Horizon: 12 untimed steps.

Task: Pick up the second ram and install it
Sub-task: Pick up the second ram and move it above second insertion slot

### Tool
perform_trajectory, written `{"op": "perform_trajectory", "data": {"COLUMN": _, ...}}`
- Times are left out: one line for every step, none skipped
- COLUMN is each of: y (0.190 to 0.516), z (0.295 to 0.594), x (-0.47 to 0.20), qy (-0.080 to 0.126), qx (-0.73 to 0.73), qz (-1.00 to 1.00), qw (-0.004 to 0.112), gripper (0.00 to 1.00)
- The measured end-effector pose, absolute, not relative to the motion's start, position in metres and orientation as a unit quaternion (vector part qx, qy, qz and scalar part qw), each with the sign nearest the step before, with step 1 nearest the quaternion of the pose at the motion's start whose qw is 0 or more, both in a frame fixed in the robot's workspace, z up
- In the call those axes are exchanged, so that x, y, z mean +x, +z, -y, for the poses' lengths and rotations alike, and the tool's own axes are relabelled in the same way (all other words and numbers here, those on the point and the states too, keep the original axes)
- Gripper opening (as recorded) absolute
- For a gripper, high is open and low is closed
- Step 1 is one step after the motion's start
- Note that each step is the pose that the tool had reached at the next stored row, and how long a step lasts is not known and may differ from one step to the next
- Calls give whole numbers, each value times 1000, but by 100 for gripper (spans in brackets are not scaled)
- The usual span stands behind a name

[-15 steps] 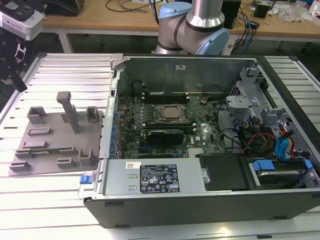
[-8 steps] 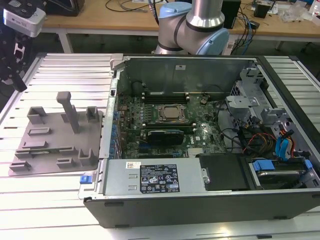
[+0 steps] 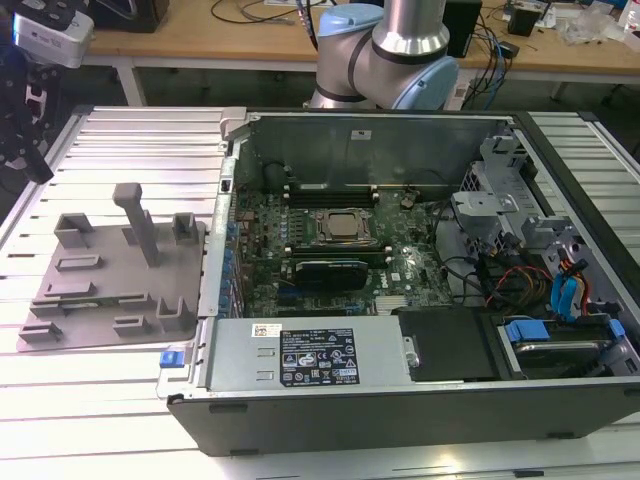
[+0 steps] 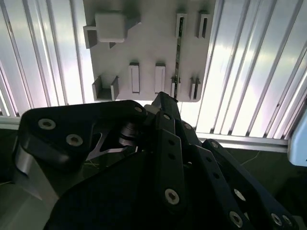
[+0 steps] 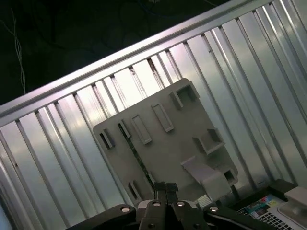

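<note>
The second ram (image 4: 178, 52) stands on its thin edge in the grey holder plate (image 4: 144, 48), held between small slots at both of its ends. In the second wrist view it looks like a narrow dark line across the plate. In the first wrist view the second ram (image 5: 139, 159) is a thin dark strip with a little green, and it runs along the holder plate (image 5: 177, 143) toward the gripper.

The gripper (image 5: 166, 188) has its two fingertips (image 5: 160, 187) closed together, with only a thin seam between them, and it holds nothing. It hangs above the plate and does not touch it. In both wrist views the near end of the ram lies just under the tips of the gripper (image 4: 163, 98), so the stick and the closed fingers are almost on one line.

In the exterior view the gripper (image 3: 30, 150) is at the exterior view's far left, high over the ribbed metal surface (image 3: 120, 140). The holder plate (image 3: 110, 310) lies on this surface below it. I cannot make out the ram on the plate from this side. The open computer case (image 3: 400, 425) is on the exterior view's right of the plate, well apart from the gripper, and the motherboard (image 3: 400, 270) with the square silver processor (image 3: 343, 226) lies inside it
</note>
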State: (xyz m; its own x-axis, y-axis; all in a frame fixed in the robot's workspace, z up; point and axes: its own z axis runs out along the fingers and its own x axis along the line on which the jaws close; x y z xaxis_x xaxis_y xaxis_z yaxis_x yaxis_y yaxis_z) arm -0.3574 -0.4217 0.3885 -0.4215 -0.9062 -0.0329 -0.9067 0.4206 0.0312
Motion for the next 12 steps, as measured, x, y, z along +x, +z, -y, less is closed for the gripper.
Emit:
{"op": "perform_trajectory", "data": {"y": 388, "z": 422, "x": -357, "qy": 22, "qx": -542, "qz": -840, "qw": 5, "gripper": 8}}
{"op": "perform_trajectory", "data": {"y": 388, "z": 422, "x": -357, "qy": 22, "qx": -547, "qz": -837, "qw": 5, "gripper": 8}}
{"op": "perform_trajectory", "data": {"y": 388, "z": 422, "x": -357, "qy": 22, "qx": -552, "qz": -833, "qw": 5, "gripper": 8}}
{"op": "perform_trajectory", "data": {"y": 388, "z": 422, "x": -357, "qy": 22, "qx": -557, "qz": -830, "qw": 5, "gripper": 8}}
{"op": "perform_trajectory", "data": {"y": 388, "z": 422, "x": -357, "qy": 22, "qx": -561, "qz": -828, "qw": 5, "gripper": 8}}
{"op": "perform_trajectory", "data": {"y": 388, "z": 422, "x": -357, "qy": 22, "qx": -564, "qz": -826, "qw": 5, "gripper": 8}}
{"op": "perform_trajectory", "data": {"y": 388, "z": 422, "x": -357, "qy": 22, "qx": -571, "qz": -820, "qw": 5, "gripper": 8}}
{"op": "perform_trajectory", "data": {"y": 388, "z": 422, "x": -357, "qy": 22, "qx": -576, "qz": -817, "qw": 5, "gripper": 8}}
{"op": "perform_trajectory", "data": {"y": 388, "z": 422, "x": -357, "qy": 22, "qx": -584, "qz": -812, "qw": 4, "gripper": 8}}
{"op": "perform_trajectory", "data": {"y": 388, "z": 422, "x": -357, "qy": 22, "qx": -588, "qz": -808, "qw": 4, "gripper": 8}}
{"op": "perform_trajectory", "data": {"y": 388, "z": 422, "x": -357, "qy": 22, "qx": -596, "qz": -803, "qw": 4, "gripper": 8}}
{"op": "perform_trajectory", "data": {"y": 388, "z": 422, "x": -357, "qy": 22, "qx": -604, "qz": -797, "qw": 4, "gripper": 8}}
